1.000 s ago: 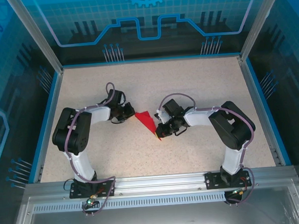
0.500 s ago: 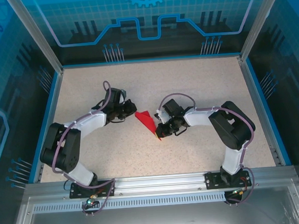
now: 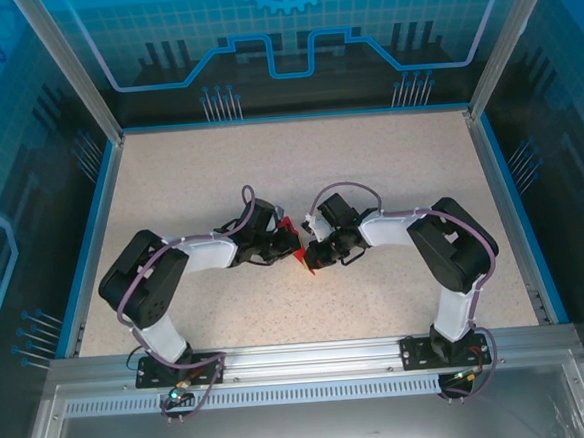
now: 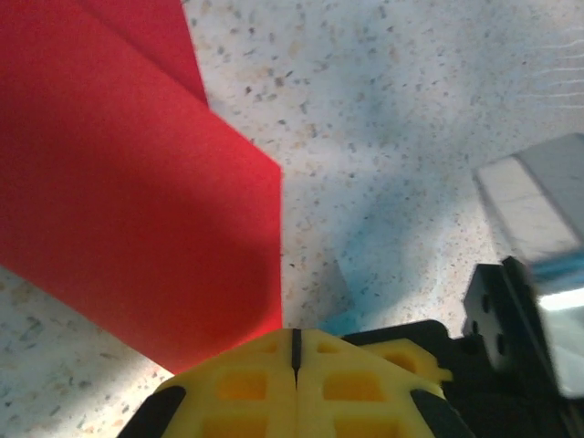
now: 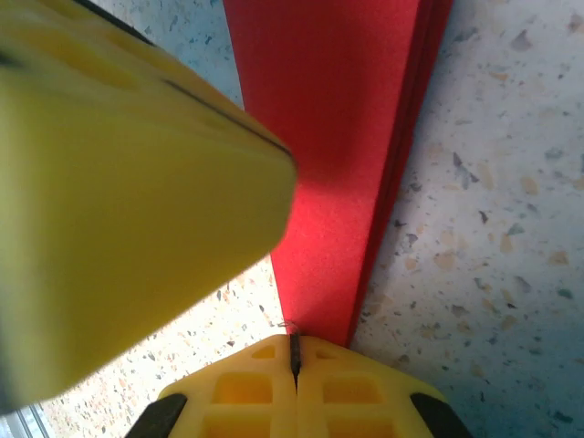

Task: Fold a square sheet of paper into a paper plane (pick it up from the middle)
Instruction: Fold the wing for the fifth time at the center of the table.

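at the near edge of the table, the two arm bases sit bolted to a metal rail (image 3: 302, 359), one left, one right. both arms bend inward and their grippers meet near the middle of the speckled table (image 3: 399, 171).

the right gripper (image 3: 313, 259) is the nearer of the two. it is closed, its yellow fingertips (image 5: 246, 388) pressed together with only a thin seam between them. the narrow pointed end of the red paper (image 5: 338, 137) runs right up to that seam; whether the point is pinched or merely touched cannot be told.

just left and slightly farther, the left gripper (image 3: 284, 246) is closed too. its fingertips (image 4: 246, 383) are together at the edge of a wider part of the paper and grip nothing.

the paper lies flat, folded into a long wedge, with the wide end far left and the point near right. the left gripper covers much of it from above.

beyond, bare table runs to the blue far rim (image 3: 285, 118).
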Robot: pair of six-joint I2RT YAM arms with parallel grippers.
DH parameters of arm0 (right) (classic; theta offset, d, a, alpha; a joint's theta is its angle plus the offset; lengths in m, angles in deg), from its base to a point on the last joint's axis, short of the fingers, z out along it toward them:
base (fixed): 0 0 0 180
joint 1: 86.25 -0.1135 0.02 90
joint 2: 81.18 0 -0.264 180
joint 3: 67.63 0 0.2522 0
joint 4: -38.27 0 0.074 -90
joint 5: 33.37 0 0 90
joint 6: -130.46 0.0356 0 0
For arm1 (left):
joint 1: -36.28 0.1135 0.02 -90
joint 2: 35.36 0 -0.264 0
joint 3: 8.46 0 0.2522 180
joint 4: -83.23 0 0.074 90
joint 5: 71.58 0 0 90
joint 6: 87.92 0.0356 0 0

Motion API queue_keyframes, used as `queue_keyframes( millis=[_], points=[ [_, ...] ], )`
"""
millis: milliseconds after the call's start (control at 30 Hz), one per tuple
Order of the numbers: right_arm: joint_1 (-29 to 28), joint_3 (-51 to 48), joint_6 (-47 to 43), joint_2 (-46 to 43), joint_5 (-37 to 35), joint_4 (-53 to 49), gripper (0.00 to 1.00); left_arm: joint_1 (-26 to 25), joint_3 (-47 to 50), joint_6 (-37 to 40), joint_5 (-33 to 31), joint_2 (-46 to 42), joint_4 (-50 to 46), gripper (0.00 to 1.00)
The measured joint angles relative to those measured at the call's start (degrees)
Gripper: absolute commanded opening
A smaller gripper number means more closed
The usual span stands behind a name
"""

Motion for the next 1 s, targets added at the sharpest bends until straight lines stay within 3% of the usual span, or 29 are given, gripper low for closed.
queue_keyframes(
  millis=[667,833,1000],
  points=[
    [0.1,0.1,0.5,0.5,0.2,-0.5,0.0,1.0,-0.5,0.7,1.4,4.0,-0.1,0.02],
    [0.1,0.3,0.7,0.8,0.2,-0.5,0.0,3.6,-1.4,2.7,4.5,5.0,-0.3,0.02],
    [0.1,0.3,0.6,1.0,0.2,-0.5,0.0,9.8,-3.5,5.4,4.5,6.1,-2.0,0.02]
  ],
)
